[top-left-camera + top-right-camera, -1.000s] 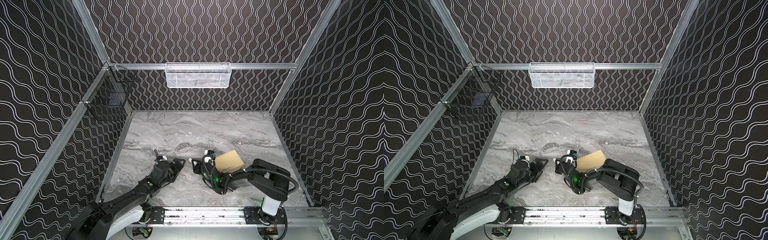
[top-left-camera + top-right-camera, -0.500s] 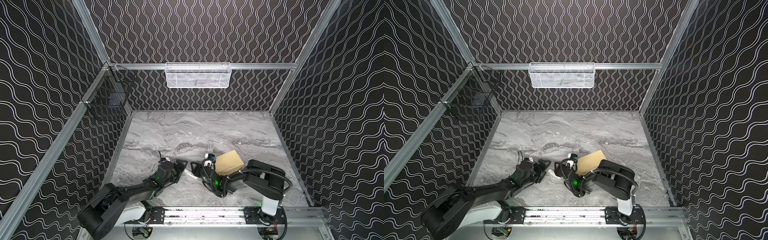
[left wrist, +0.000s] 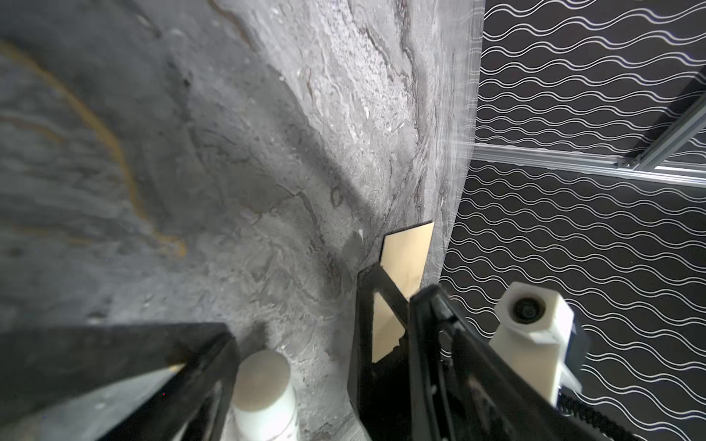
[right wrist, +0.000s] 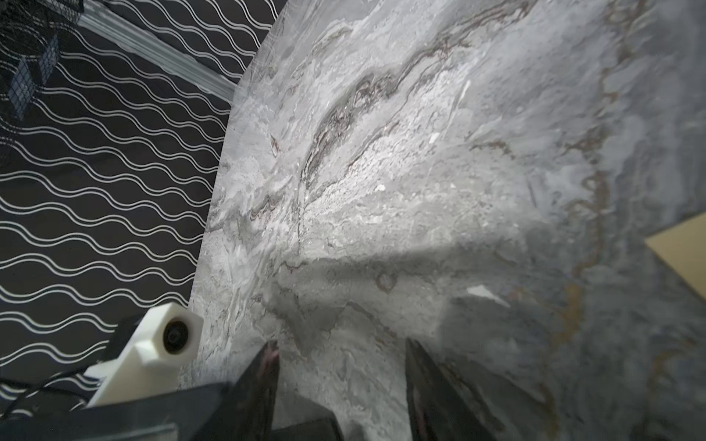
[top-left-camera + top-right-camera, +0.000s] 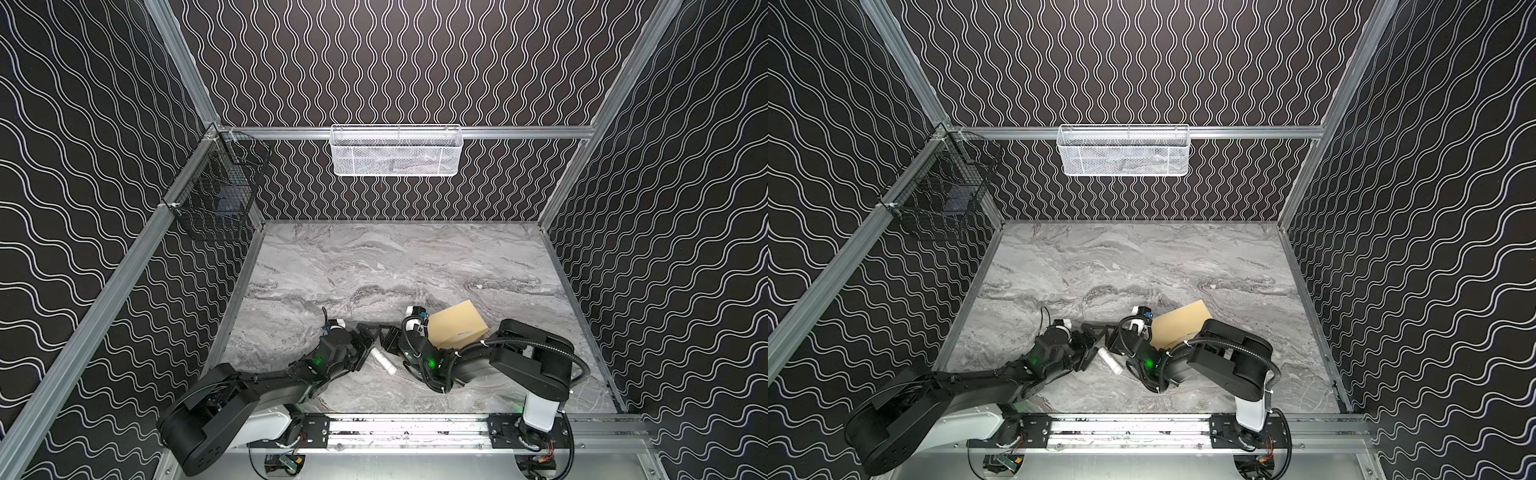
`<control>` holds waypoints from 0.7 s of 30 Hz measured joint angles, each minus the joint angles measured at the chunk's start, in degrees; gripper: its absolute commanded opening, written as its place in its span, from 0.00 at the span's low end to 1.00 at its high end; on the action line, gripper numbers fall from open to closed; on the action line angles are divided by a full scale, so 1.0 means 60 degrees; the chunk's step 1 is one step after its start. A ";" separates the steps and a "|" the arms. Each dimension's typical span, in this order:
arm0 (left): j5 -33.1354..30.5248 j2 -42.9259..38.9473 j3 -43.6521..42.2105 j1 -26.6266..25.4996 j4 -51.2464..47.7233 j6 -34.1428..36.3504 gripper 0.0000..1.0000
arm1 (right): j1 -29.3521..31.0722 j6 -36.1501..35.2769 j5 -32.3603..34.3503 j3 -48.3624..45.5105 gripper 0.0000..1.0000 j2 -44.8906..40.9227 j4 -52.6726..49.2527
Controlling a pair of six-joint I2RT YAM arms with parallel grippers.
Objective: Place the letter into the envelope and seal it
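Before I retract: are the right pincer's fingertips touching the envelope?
Apart. The right wrist view shows bare table between the fingertips of the right pincer and the envelope.

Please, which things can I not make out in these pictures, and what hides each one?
Letter: seen in no view; whether it is inside the envelope cannot be told.
Envelope's near edge: both top views, behind the right arm; right wrist view, cut off by the picture's edge.
White basket contents: both top views, blurred by its mesh.
Tube: left wrist view, cut off by the picture's edge.
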 measured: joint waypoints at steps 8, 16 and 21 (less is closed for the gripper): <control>-0.0076 -0.1162 0.0565 0.0164 -0.1421 0.0339 0.98 | -0.0189 -0.1137 -0.0259 0.0484 0.77 -0.1574 -0.2539; -0.0357 -0.2452 0.2171 0.0827 -0.4473 0.1891 0.98 | -0.0678 -0.2634 -0.0838 0.1381 0.89 -0.4663 -0.6171; -0.0036 -0.1559 0.4258 0.1228 -0.5803 0.3934 0.98 | -0.3002 -0.2779 -0.1825 0.0903 0.82 -0.7297 -0.8754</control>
